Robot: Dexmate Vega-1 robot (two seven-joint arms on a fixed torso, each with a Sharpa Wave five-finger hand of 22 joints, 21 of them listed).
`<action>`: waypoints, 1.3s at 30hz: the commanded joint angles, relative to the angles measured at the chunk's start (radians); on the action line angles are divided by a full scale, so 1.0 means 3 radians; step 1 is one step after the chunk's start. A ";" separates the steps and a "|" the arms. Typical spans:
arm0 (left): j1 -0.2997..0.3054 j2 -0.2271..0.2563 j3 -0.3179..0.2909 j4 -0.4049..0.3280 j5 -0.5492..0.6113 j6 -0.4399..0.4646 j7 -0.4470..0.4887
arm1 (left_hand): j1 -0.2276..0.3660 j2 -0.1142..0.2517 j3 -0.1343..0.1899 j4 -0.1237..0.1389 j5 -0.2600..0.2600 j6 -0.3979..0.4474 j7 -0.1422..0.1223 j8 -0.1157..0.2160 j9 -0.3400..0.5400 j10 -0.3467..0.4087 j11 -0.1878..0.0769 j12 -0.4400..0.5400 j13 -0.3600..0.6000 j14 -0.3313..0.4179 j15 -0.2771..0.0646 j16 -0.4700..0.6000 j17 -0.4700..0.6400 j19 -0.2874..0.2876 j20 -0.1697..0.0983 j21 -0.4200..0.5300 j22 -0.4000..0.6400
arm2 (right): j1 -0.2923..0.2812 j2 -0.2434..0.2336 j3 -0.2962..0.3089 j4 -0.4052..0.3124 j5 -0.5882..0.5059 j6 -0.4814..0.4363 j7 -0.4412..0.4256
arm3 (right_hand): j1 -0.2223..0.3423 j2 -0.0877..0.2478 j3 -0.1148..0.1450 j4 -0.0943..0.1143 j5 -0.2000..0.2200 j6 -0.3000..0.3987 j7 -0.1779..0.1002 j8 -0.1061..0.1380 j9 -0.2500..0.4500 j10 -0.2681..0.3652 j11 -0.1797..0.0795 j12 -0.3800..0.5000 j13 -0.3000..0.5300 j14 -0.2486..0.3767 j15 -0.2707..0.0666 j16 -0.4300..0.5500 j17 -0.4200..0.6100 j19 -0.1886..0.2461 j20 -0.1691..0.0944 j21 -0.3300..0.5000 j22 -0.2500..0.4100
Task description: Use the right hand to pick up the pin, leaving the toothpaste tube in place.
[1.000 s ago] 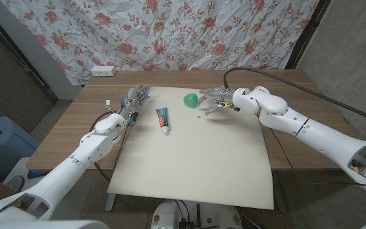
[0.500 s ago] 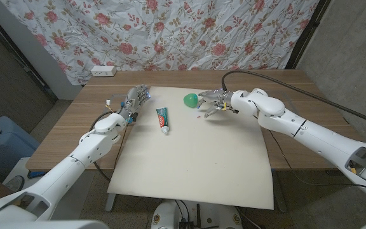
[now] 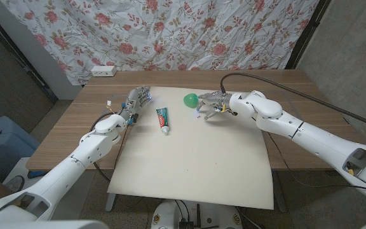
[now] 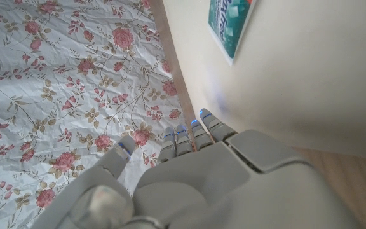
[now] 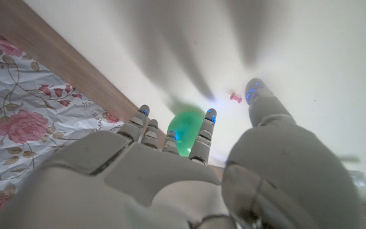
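I see my right hand point(image 3: 210, 104) hovering, fingers apart, over the pin point(image 5: 235, 98), which lies flat, its point aimed away from the green ball point(image 3: 190, 100). The toothpaste tube point(image 3: 162, 119) lies lengthwise, cap toward me. My left hand point(image 3: 135, 100) holds nothing, fingers slightly apart.

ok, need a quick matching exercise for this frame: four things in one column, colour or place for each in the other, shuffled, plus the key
Things:
1. pin
2. toothpaste tube
3. round object by the right hand
4. left hand

Colour or place:
A. green, just beyond the right hand's fingers
B. at the mat's left edge, holding nothing
C. small and pink, lying loose on the mat ahead of the right hand
D. white and teal, between the two hands

Pairs: 1-C, 2-D, 3-A, 4-B
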 commanded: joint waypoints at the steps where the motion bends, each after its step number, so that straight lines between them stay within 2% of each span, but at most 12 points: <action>1: -0.0006 -0.0004 0.0015 0.0029 -0.0005 0.0004 -0.0028 | -0.0015 0.0254 0.0030 -0.0002 -0.0003 0.0008 -0.0009 -0.0006 0.0007 0.0022 0.0004 -0.0008 0.0017 0.0034 0.0002 -0.0003 0.0007 0.0016 0.0030 0.0002 0.0014 | 0.0025 0.0036 -0.0041 0.0045 -0.0003 -0.0018 0.0016 | 0.0022 0.0000 0.0006 0.0024 -0.0001 0.0030 0.0001 0.0038 0.0018 0.0011 0.0029 -0.0003 0.0001 0.0003 0.0037 -0.0008 0.0000 0.0016 0.0011 0.0011 0.0010; 20: 0.0000 0.0003 0.0017 0.0047 -0.0012 0.0035 -0.0019 | -0.0016 0.0253 0.0034 0.0000 -0.0003 0.0011 -0.0009 -0.0004 0.0008 0.0021 -0.0014 -0.0011 0.0017 0.0038 0.0007 -0.0006 0.0007 0.0021 0.0034 0.0002 0.0014 | 0.0091 0.0123 -0.0106 0.0149 -0.0004 0.0011 -0.0062 | 0.0075 0.0061 -0.0003 0.0041 -0.0014 0.0291 0.0006 0.0146 0.0041 0.0076 -0.0018 0.0008 0.0001 0.0074 -0.0013 0.0009 0.0005 0.0149 -0.0022 0.0032 0.0011; 39: -0.0001 0.0028 0.0020 0.0037 -0.0012 0.0066 -0.0031 | -0.0016 0.0252 0.0039 0.0001 -0.0003 0.0013 -0.0011 -0.0004 0.0009 0.0021 -0.0003 -0.0013 0.0018 0.0049 0.0026 -0.0005 0.0008 0.0025 0.0033 0.0002 0.0014 | 0.0048 0.0156 -0.0144 0.0203 -0.0049 -0.0060 -0.0240 | 0.0153 0.0090 -0.0045 0.0036 -0.0037 0.0699 0.0002 0.0321 0.0071 0.0243 -0.0083 0.0030 0.0001 0.0215 -0.0070 0.0039 0.0011 0.0324 -0.0061 0.0040 0.0011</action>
